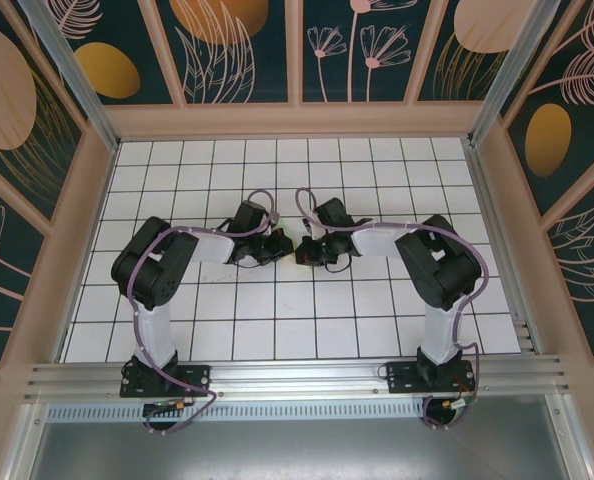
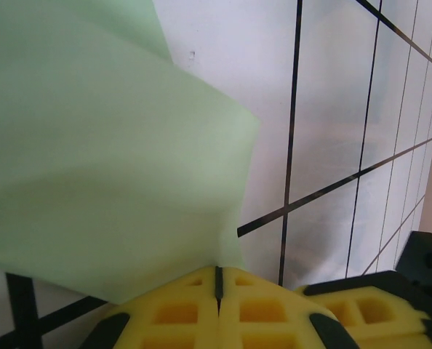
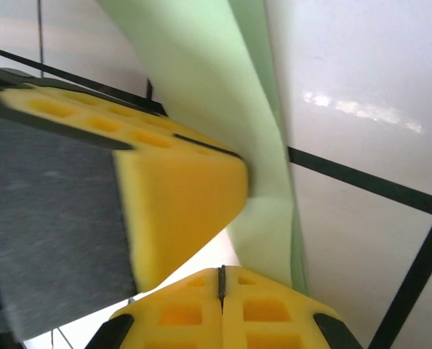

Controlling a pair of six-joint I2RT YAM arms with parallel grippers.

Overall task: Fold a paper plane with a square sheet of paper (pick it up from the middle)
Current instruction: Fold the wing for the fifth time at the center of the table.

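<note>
Both arms bend inward so that the left gripper (image 1: 277, 248) and the right gripper (image 1: 309, 250) meet nose to nose over the middle of the table (image 1: 277, 330). The sheet (image 2: 107, 160) is there, off the tiles, up between the two tools.

In the left wrist view the left gripper's yellow fingers (image 2: 198, 287) are pressed together with no gap. A corner of the pale green sheet runs down into their seam, so it looks pinched there. From that pinch the paper fans up and left in two overlapping layers, which reads as a fold begun rather than a flat square.

In the right wrist view the right gripper's jaws are closed tight too. The sheet rises as a narrow creased strip just beyond them and passes against the tip of the left gripper's pad (image 3: 180, 189). Whether the right jaws have paper between them I cannot tell; the strip meets one finger's far side, not the seam.

Holding it in the air near the middle probably gives each gripper a free edge to work, since thin paper flat on tiles offers nothing to pinch. I judge this an early fold, with no dart shape yet. If the two pull apart, it could slip or tear.
</note>
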